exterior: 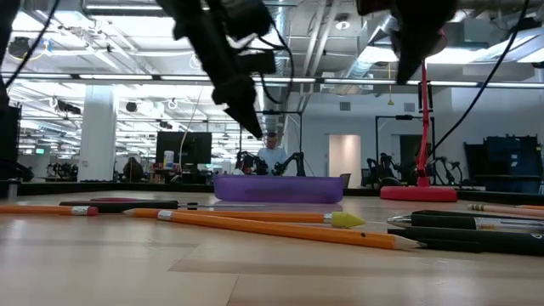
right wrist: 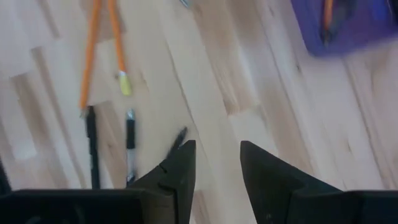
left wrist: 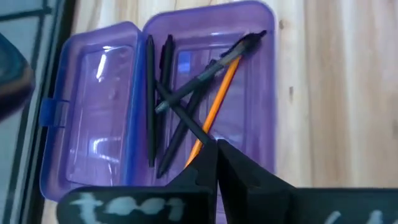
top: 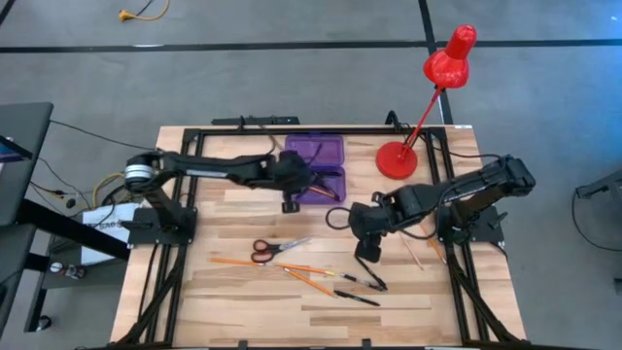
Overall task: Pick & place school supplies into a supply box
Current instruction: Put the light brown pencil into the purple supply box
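Note:
The purple supply box (top: 316, 165) lies open at the table's far middle, its tray (left wrist: 249, 93) holding several black pens and an orange pencil (left wrist: 217, 102). My left gripper (left wrist: 216, 152) is shut and hangs above the box's near side (exterior: 255, 127). My right gripper (right wrist: 217, 155) stands open above the bare table right of centre (top: 367, 251). Red-handled scissors (top: 272, 250), orange pencils (top: 303, 273) and black pens (top: 358, 284) lie flat on the near half of the table. My left gripper has its shut fingertips (left wrist: 208, 155) at the near end of one black pen (left wrist: 186, 115), which crosses over the others in the box. I cannot tell whether the fingers hold or touch that pen.
A red desk lamp (top: 428, 97) stands with its base (top: 396, 158) just right of the box, its head leaning out beyond the far edge. A black frame (top: 292, 124) runs along the table's sides. A person (exterior: 272, 153) shows far behind the table.

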`<state>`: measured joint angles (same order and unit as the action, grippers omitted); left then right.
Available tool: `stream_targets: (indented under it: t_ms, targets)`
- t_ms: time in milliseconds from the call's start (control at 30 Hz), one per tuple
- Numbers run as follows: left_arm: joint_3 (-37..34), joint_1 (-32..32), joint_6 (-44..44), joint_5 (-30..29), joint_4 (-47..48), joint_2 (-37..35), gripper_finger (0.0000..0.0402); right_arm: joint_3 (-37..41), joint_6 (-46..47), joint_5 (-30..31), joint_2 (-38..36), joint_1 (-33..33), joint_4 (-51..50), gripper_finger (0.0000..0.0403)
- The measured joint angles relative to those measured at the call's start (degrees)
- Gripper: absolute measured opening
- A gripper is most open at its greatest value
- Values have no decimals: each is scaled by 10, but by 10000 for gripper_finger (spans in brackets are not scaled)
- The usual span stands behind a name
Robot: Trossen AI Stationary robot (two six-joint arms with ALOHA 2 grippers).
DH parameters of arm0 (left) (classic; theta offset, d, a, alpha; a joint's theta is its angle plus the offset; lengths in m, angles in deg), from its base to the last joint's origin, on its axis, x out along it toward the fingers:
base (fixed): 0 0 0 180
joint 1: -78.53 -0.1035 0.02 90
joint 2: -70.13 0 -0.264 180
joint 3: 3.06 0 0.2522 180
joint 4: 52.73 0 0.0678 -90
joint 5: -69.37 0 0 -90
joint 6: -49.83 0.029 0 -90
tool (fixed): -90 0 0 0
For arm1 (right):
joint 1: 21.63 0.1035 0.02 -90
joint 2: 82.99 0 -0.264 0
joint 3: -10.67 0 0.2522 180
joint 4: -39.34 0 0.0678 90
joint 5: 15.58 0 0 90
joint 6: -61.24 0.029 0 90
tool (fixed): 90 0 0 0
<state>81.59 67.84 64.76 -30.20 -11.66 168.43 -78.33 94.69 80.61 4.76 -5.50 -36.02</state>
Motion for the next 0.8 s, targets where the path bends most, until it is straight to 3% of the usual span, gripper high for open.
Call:
stream_targets:
  t_ms: [167,267,400,567,800]
  targets:
    - [81,-11,32,3,68,60,4,10,79,13,0,27,-28,120]
    - [92,-13,46,6,83,66,3,10,134,17,0,46,-46,120]
    - [93,-12,54,53,96,62,1,10,224,16,-6,75,-97,120]
    - [93,5,52,108,112,21,25,14,318,-6,-5,108,-121,120]
    - [93,32,56,59,108,-59,82,51,384,-48,-5,120,-106,120]
